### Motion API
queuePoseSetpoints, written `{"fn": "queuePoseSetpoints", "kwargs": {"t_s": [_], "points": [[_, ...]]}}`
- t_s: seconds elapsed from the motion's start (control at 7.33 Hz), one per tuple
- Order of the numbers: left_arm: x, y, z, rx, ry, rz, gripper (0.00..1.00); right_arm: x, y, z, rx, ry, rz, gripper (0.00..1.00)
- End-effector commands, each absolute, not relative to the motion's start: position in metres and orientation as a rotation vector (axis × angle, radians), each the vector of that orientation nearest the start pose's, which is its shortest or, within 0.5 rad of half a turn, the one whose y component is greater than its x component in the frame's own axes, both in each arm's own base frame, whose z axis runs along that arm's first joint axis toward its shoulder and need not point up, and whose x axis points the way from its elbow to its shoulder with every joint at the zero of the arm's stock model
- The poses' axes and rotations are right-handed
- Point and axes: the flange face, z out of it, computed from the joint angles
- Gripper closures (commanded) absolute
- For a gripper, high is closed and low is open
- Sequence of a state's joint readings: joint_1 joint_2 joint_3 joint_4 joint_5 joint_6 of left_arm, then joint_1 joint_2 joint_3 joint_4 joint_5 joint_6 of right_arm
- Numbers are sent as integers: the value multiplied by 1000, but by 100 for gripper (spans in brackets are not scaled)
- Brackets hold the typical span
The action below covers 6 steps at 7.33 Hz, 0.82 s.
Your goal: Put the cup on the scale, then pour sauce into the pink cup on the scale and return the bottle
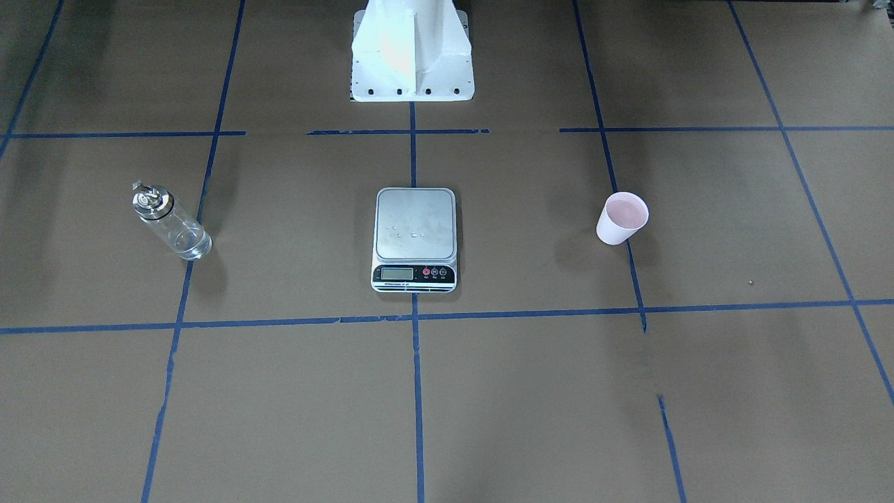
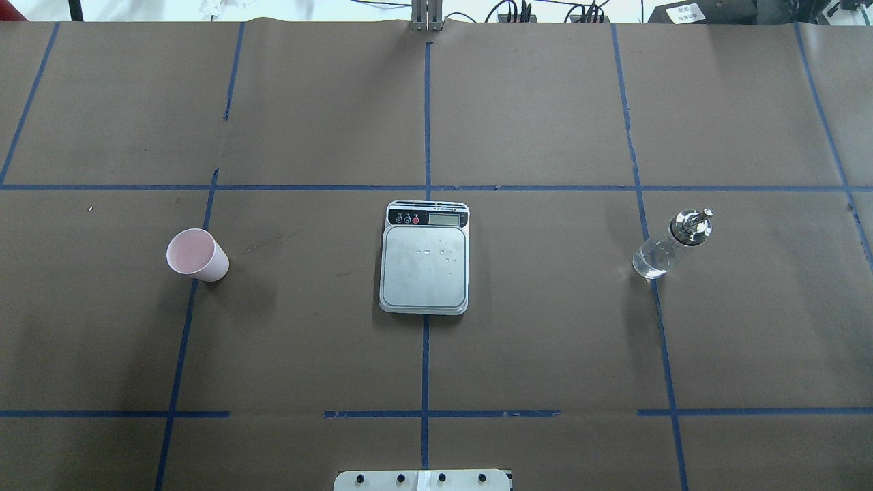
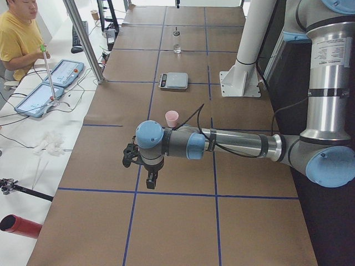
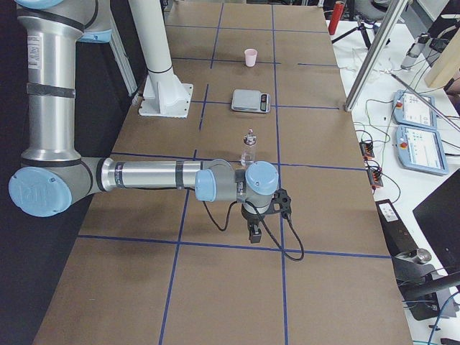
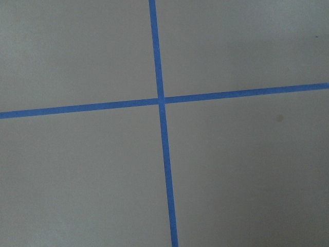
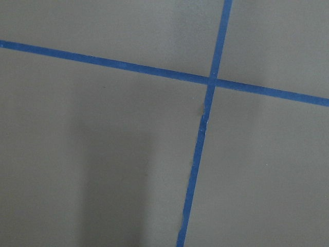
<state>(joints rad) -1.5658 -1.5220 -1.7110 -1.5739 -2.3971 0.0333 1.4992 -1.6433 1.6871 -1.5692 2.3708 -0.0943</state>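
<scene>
Flagging: an off-centre pinch could tip the cup [image 2: 198,254], on the desk [image 2: 545,327] well left of the scale [image 2: 425,266]; bottle [image 2: 668,245] well right. Can't tell if my left end effector [image 3: 151,180] or right end effector [image 4: 253,233] is clenched.

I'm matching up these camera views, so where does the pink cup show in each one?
Front-facing: cup right of the scale.
Overhead: cup left of the scale.
Exterior left: mid-picture, nearer than the scale.
Exterior right: near the top, beyond the scale.
Left wrist: not in it.
Right wrist: not in it.
Shared landmark: the scale.
</scene>
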Motion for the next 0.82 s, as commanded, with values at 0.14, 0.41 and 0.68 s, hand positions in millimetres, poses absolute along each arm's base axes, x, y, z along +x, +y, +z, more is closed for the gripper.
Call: {"fn": "queuePoseSetpoints", "kwargs": {"t_s": [0.14,0.41,0.68], "points": [[-57,-473,599,121,812,91,0,27,-468,632,57,-815,-175,0],[-51,-473,590,150,824,119,0,27,-468,630,62,-813,-173,0],[-49,-472,591,221,844,153,0,27,-463,633,58,-821,-169,0]]}}
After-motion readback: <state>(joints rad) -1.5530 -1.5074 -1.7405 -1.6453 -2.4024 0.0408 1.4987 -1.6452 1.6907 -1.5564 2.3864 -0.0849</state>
